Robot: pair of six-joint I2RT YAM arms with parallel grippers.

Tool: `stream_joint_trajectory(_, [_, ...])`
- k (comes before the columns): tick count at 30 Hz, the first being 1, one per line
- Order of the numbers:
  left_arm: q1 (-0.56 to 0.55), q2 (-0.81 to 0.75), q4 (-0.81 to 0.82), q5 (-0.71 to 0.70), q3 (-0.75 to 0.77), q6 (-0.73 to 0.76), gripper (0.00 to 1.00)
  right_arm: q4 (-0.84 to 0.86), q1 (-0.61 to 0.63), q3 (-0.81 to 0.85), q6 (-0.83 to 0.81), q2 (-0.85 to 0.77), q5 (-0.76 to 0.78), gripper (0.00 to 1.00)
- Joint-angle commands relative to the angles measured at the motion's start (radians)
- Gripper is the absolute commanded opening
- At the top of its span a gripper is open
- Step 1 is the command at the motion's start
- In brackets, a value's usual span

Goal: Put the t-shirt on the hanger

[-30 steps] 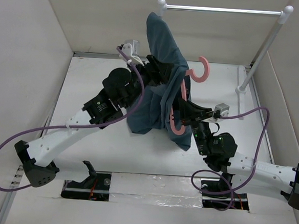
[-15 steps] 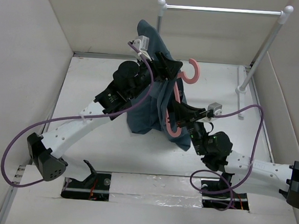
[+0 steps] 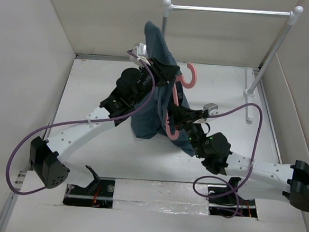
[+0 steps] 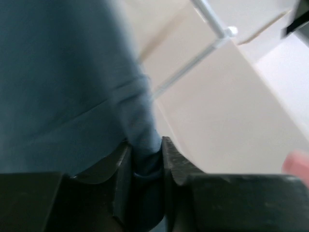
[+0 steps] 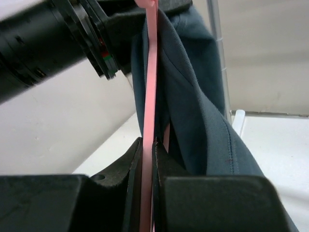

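We see the t-shirt (image 3: pixel 160 47) lifted off the table (image 3: pixel 93 85) at mid-scene, a plain dark teal-blue cloth with no print. Its long axis runs from a peak at 12 o'clock, just beside the left post of the rail (image 3: pixel 231 10), down to a bunched lower end at 6 o'clock. The cloth falls in soft lengthwise folds, with one stitched seam showing in the right wrist view (image 5: pixel 207 116).

The hanger (image 3: pixel 191 76), thin and pale pink, lies against the shirt's 3 o'clock side. Its hook points toward 1 o'clock and its frame trails toward 7 o'clock, partly hidden by cloth. In the right wrist view it stands edge-on as a narrow pink strip (image 5: pixel 150 87) with the shirt draped on its right.

The left gripper (image 3: pixel 164 70) is at the shirt's upper part. Its wrist view shows the jaws (image 4: pixel 145 152) clenched on a narrow fold of teal cloth (image 4: pixel 63 72).

The right gripper (image 3: pixel 176 116) comes in from 5 o'clock, jaws (image 5: pixel 147 147) clamped on the pink frame.
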Motion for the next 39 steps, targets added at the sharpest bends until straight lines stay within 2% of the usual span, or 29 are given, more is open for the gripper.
stream_joint_trajectory(1, [-0.008, -0.043, 0.075, 0.032, -0.052, -0.009, 0.07, 0.094, 0.011, 0.07, 0.011, 0.012, -0.04, 0.0])
stream_joint_trajectory(2, [0.004, -0.052, 0.085, 0.028, -0.062, -0.012, 0.0, 0.089, 0.011, 0.067, 0.015, 0.015, -0.04, 0.0])
stream_joint_trajectory(5, [0.042, -0.098, 0.13, 0.042, -0.139, -0.054, 0.0, 0.033, 0.02, 0.064, 0.04, 0.012, -0.043, 0.0])
stream_joint_trajectory(7, [0.081, -0.14, 0.156, 0.094, -0.203, -0.103, 0.0, -0.08, 0.02, 0.077, 0.063, -0.013, -0.063, 0.18])
stream_joint_trajectory(8, [0.125, -0.157, 0.183, 0.135, -0.226, -0.121, 0.0, -0.124, 0.02, 0.079, 0.092, -0.022, -0.064, 0.33])
stream_joint_trajectory(12, [0.184, -0.226, 0.236, 0.197, -0.32, -0.173, 0.0, -0.248, 0.02, 0.047, 0.139, -0.114, -0.116, 0.58])
stream_joint_trajectory(13, [0.184, -0.233, 0.233, 0.194, -0.325, -0.172, 0.0, -0.315, 0.02, 0.035, 0.152, -0.16, -0.126, 0.6])
stream_joint_trajectory(16, [0.184, -0.256, 0.236, 0.196, -0.342, -0.17, 0.0, -0.436, 0.02, 0.001, 0.198, -0.235, -0.149, 0.62])
stream_joint_trajectory(17, [0.184, -0.263, 0.239, 0.196, -0.348, -0.169, 0.0, -0.451, 0.02, -0.037, 0.213, -0.282, -0.147, 0.56])
stream_joint_trajectory(18, [0.184, -0.273, 0.242, 0.194, -0.358, -0.173, 0.0, -0.455, 0.02, -0.062, 0.225, -0.301, -0.147, 0.18])
stream_joint_trajectory(19, [0.184, -0.278, 0.248, 0.196, -0.363, -0.175, 0.0, -0.457, 0.02, -0.103, 0.238, -0.313, -0.14, 0.0])
stream_joint_trajectory(25, [0.184, -0.304, 0.273, 0.203, -0.389, -0.206, 0.0, -0.59, 0.02, -0.097, 0.248, -0.196, -0.146, 0.0])
stream_joint_trajectory(26, [0.184, -0.309, 0.274, 0.203, -0.389, -0.206, 0.0, -0.593, 0.02, -0.096, 0.255, -0.18, -0.138, 0.04])
stream_joint_trajectory(27, [0.184, -0.312, 0.274, 0.205, -0.391, -0.207, 0.0, -0.596, 0.02, -0.096, 0.258, -0.156, -0.127, 0.19])
stream_joint_trajectory(28, [0.184, -0.316, 0.273, 0.203, -0.391, -0.207, 0.0, -0.593, 0.02, -0.1, 0.258, -0.146, -0.127, 0.27])
stream_joint_trajectory(30, [0.184, -0.322, 0.27, 0.206, -0.391, -0.21, 0.0, -0.592, 0.02, -0.101, 0.259, -0.128, -0.123, 0.41])
stream_joint_trajectory(31, [0.184, -0.324, 0.27, 0.209, -0.391, -0.212, 0.0, -0.593, 0.02, -0.094, 0.259, -0.107, -0.12, 0.43])
stream_joint_trajectory(35, [0.184, -0.327, 0.27, 0.214, -0.392, -0.215, 0.0, -0.613, 0.02, -0.064, 0.258, -0.053, -0.089, 0.47])
stream_joint_trajectory(39, [0.184, -0.326, 0.276, 0.222, -0.394, -0.221, 0.0, -0.63, 0.02, -0.018, 0.262, 0.021, -0.077, 0.46])
